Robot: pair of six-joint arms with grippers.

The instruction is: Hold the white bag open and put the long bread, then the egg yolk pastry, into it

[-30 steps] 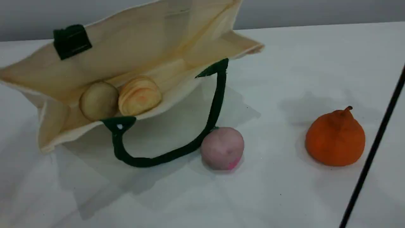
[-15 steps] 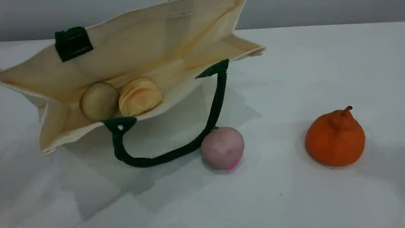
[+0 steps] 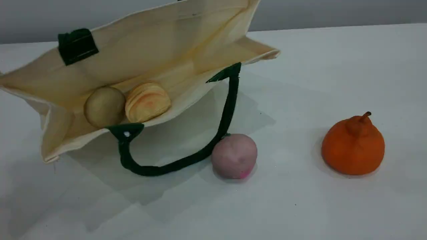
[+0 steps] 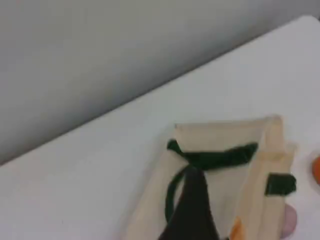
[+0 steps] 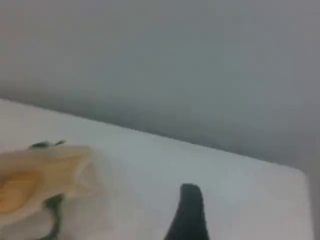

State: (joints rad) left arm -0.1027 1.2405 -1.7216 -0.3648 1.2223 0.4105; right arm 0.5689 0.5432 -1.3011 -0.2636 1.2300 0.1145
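Scene view, upper left: the white bag (image 3: 160, 43) lies tipped with its mouth gaping, so the long bread (image 3: 147, 101) and the egg yolk pastry (image 3: 104, 106) rest inside, side by side. The left gripper (image 4: 192, 215) and the right gripper (image 5: 187, 212) are both shut, pinching nothing.

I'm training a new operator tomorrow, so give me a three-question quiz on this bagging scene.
1. True or false: the egg yolk pastry lies inside the white bag.
2. Which thing sits farthest right in the scene view? A) egg yolk pastry B) orange fruit C) white bag
3. Fill in: the food beside the pastry in the bag is the ____.
Key: 1 true; 2 B; 3 long bread.
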